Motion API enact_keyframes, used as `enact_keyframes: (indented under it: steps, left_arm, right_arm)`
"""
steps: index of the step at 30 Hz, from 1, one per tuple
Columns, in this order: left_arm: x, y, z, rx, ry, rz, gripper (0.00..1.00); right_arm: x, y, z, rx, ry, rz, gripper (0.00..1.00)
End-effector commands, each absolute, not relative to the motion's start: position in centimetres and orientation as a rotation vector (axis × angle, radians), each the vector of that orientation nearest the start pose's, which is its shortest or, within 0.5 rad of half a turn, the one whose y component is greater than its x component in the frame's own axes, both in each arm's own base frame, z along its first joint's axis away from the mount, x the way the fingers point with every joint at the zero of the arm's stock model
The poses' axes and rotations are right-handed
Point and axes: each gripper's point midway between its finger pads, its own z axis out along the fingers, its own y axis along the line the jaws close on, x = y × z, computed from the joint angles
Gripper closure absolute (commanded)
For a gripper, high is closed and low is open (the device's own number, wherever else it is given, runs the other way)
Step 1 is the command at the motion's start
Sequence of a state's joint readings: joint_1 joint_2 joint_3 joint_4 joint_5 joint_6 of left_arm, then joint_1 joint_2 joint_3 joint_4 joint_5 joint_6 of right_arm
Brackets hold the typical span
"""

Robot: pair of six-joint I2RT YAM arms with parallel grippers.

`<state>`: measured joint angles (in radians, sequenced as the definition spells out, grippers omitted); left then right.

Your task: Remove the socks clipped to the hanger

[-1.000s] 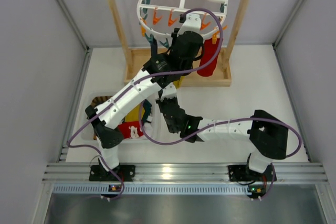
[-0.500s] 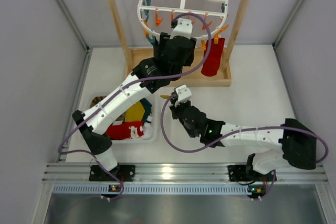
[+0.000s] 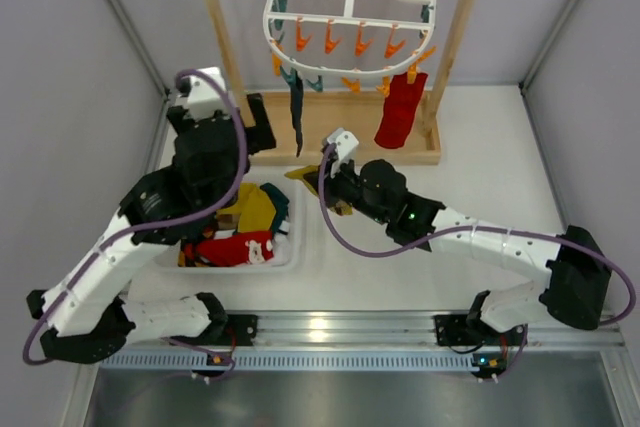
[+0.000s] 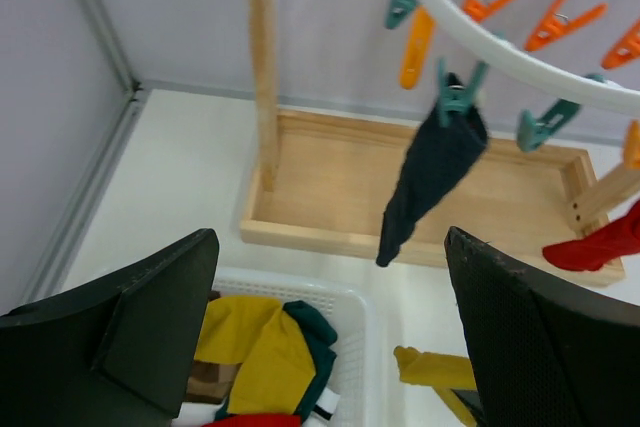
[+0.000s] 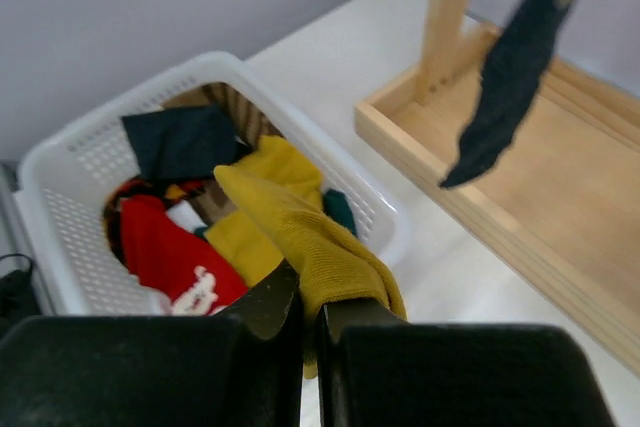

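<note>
Biggest thing on the table is the wooden stand [image 3: 222, 37], with the white hanger [image 3: 268, 19] slung from its top bar and orange and teal pegs dangling all round it. Below and to the left sits a white basket [image 5: 75, 237] that already has a pile of other clothes in it.

Of the three socks, two are clipped up. The navy sock [image 4: 430, 172] hangs off a teal peg [image 4: 458, 97] on the left side, and the red sock [image 3: 398, 112] hangs at the right, close to the stand's post. The mustard sock [image 5: 320, 247] is off the hanger. The right gripper [image 5: 312, 312] has its jaws clamped on it, and it droops in the air just beside the basket rim.

The left gripper [image 4: 330, 242] has its fingers spread wide with nothing in them, hanging over the basket and looking up at the navy one.

On handling, my guess is these weigh next to nothing and are totally floppy, so wherever you pinch, the rest just folds and trails, like the mustard one does now. The fabric should be grippy enough. For the navy sock I'd grab high, just under the peg where it's bunched and thick, then pull down and out. Grab near the thin tip and it probably stretches or slips. The whole hanger likely swings when tugged, so I'd go gently.
</note>
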<state>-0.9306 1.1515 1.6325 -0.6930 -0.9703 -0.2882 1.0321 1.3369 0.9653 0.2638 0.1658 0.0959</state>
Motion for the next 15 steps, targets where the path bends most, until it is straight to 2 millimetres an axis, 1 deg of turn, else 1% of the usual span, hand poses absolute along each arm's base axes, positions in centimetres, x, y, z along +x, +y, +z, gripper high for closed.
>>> enact_keyframes:
  steps: [1, 2, 3, 4, 5, 6, 7, 8, 9, 10, 11, 12, 14, 15]
  left_arm:
    - [24.6, -7.4, 44.8, -0.323, 1.624, 0.021, 0.02]
    - [24.2, -6.8, 44.4, -0.329, 1.624, 0.030, 0.02]
    - [23.5, -5.7, 44.6, -0.345, 1.612, 0.018, 0.01]
    - [23.1, -5.3, 44.5, -0.351, 1.610, 0.017, 0.01]
    - [22.9, -5.0, 44.2, -0.347, 1.612, 0.024, 0.01]
    - [22.6, -4.4, 44.3, -0.353, 1.605, 0.018, 0.01]
    - [22.4, -4.1, 44.1, -0.351, 1.605, 0.029, 0.01]
    - [22.3, -4.0, 44.0, -0.349, 1.607, 0.037, 0.01]
    - [22.2, -3.8, 43.9, -0.348, 1.608, 0.038, 0.01]
    - [21.9, -3.5, 44.0, -0.352, 1.603, 0.030, 0.01]
    - [21.8, -3.3, 44.0, -0.353, 1.601, 0.031, 0.01]
    - [21.7, -3.2, 43.9, -0.352, 1.601, 0.029, 0.01]
    - [21.5, -2.9, 43.9, -0.356, 1.596, 0.019, 0.01]
    - [21.5, -2.9, 43.8, -0.354, 1.598, 0.021, 0.01]
  right_arm:
    - [23.0, 41.5, 30.5, -0.805, 1.494, 0.910, 1.00]
    - [22.5, 42.4, 31.8, -0.828, 1.457, 0.969, 1.00]
    - [22.3, 43.7, 30.9, -0.856, 1.470, 0.997, 1.00]
    - [21.6, 44.7, 31.3, -0.882, 1.450, 1.059, 1.00]
    - [21.2, 45.7, 32.4, -0.890, 1.422, 1.093, 1.00]
    - [21.0, 47.1, 31.2, -0.918, 1.437, 1.112, 1.00]
    - [20.8, 47.9, 31.2, -0.924, 1.437, 1.139, 1.00]
    - [19.8, 49.2, 32.4, -0.941, 1.398, 1.183, 1.00]
    - [19.8, 50.4, 30.9, -0.962, 1.422, 1.197, 1.00]
    - [19.4, 51.3, 31.7, -0.952, 1.401, 1.244, 1.00]
    - [19.1, 52.0, 31.3, -0.950, 1.407, 1.268, 0.95]
    - [19.2, 52.8, 30.0, -0.948, 1.437, 1.286, 0.89]
    - [18.9, 53.4, 29.5, -0.941, 1.453, 1.337, 0.71]
    - [18.8, 53.7, 29.0, -0.937, 1.467, 1.347, 0.46]
